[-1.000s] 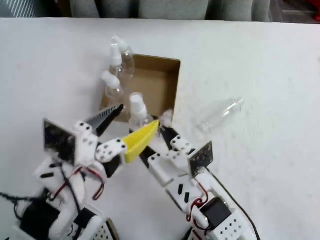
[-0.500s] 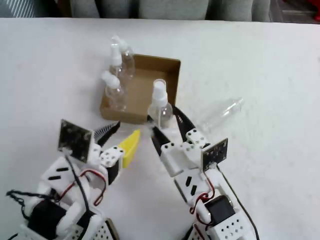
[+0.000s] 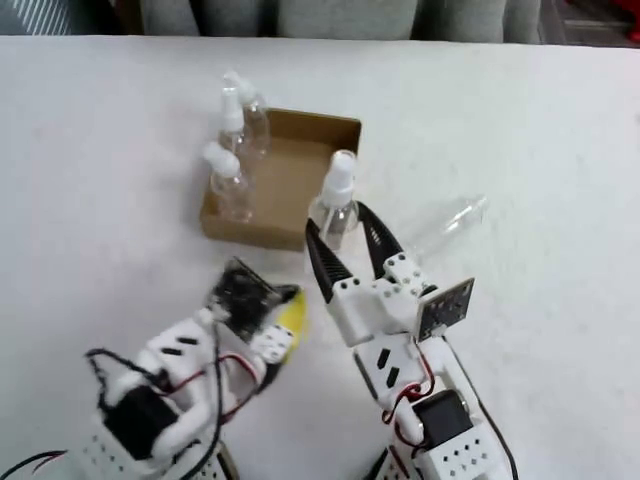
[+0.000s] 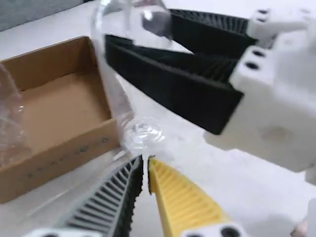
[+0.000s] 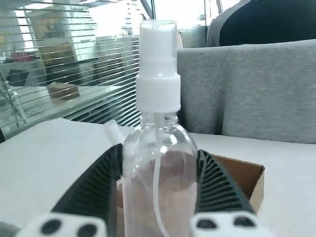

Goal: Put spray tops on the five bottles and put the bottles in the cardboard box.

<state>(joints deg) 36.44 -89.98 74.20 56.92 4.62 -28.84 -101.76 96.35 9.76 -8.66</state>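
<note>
The right gripper (image 3: 338,222) pinches a capped bottle (image 3: 338,192) upright at the cardboard box's (image 3: 330,121) lower-right rim — likely to set it inside — while the left gripper (image 4: 145,161) sits pressed together, empty.

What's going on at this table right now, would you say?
The right gripper is shut on a bottle with a spray top, held upright at the cardboard box's near right corner. The left gripper is shut and empty, nearer the arms' bases. Three topped bottles stand at the box's left side; another bottle lies on the table.
</note>
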